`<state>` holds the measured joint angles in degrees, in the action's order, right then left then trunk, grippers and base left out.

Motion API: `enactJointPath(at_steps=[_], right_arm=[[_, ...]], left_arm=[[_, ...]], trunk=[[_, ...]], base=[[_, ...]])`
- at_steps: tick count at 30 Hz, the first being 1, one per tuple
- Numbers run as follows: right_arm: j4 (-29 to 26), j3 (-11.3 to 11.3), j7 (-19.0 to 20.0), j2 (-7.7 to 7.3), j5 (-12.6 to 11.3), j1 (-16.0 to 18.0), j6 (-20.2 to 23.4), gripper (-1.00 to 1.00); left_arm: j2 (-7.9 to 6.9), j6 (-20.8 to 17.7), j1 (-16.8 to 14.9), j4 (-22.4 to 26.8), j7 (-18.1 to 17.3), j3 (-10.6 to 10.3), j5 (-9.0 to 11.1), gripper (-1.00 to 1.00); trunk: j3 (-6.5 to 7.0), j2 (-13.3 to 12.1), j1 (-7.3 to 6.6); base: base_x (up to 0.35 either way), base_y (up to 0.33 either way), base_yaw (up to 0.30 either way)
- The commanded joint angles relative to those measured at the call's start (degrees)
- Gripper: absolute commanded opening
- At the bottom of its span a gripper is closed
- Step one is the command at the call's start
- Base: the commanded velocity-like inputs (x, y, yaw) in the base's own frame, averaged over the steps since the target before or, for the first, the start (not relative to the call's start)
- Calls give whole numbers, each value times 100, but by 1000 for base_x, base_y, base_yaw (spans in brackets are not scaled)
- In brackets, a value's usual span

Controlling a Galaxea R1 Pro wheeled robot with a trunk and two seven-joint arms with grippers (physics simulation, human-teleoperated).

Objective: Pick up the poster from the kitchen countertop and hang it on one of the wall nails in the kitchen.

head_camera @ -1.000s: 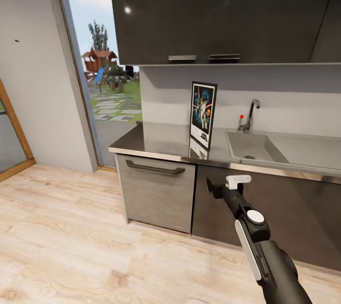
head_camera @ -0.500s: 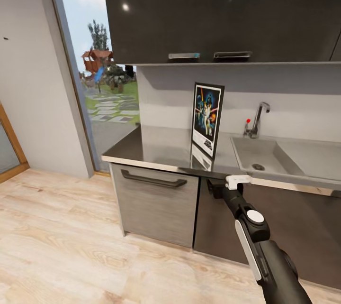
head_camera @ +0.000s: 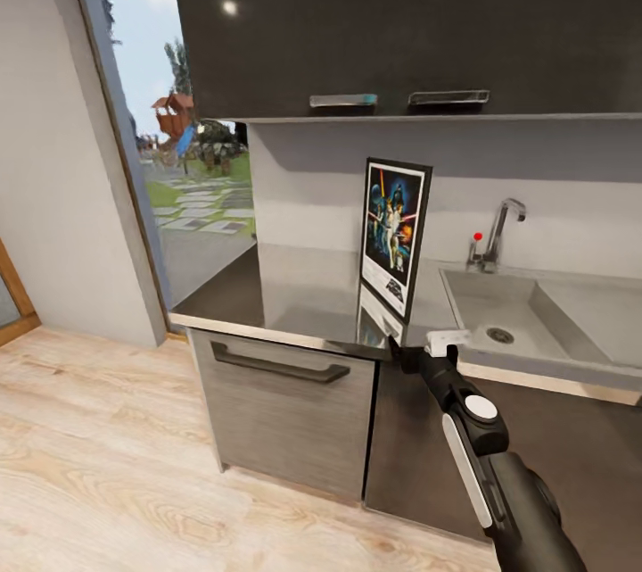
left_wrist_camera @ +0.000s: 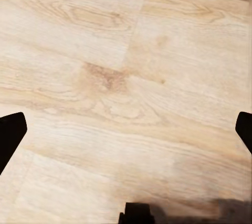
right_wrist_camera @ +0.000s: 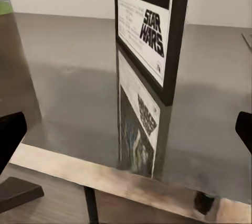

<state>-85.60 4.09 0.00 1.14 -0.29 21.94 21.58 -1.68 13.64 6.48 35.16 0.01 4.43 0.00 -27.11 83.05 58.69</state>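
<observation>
Head view: upright poster (head_camera: 395, 237) on kitchen countertop (head_camera: 294, 300), right pincer (head_camera: 421, 351) near.

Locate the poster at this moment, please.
In the head view the poster stands upright on the kitchen countertop, left of the sink, just beyond the right end effector.

Dark glossy upper cabinets (head_camera: 401, 10) hanging overhead, two slim handles (head_camera: 343, 99) along the bottom edge. Chrome faucet (head_camera: 501, 228) standing behind the sink, red knob (head_camera: 477, 236) just beside it. Grey drawer front (head_camera: 285, 402) sitting low, dark bar handle (head_camera: 278, 364) running across. Light wood floor (head_camera: 98, 447) spreading left, open doorway (head_camera: 174, 153) showing a garden.
</observation>
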Motion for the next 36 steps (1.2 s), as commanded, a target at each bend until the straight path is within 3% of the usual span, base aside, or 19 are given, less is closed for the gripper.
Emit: enactJointPath(at_steps=[1,15,23,36], right_arm=[[-5,2,0,1,-3,3,30,100],[196,-37,23,-58,6,5,23,100],[1080,-35,19,-62,-1,476,-8,100],[1288,-23,18,-62,-6,598,-22,100]], left_arm=[[1,7,3,8,0,5,0,100],[1,7,3,8,8,14,0,100],[1,7,3,8,6,14,0,100],[1,7,3,8,8,14,0,100]], trunk=[[-5,3,4],[-5,3,4],[-5,3,4],[-5,3,4]], base=[[321,-139,0],[118,-55,0],[1,-1,0],[109,0,0]])
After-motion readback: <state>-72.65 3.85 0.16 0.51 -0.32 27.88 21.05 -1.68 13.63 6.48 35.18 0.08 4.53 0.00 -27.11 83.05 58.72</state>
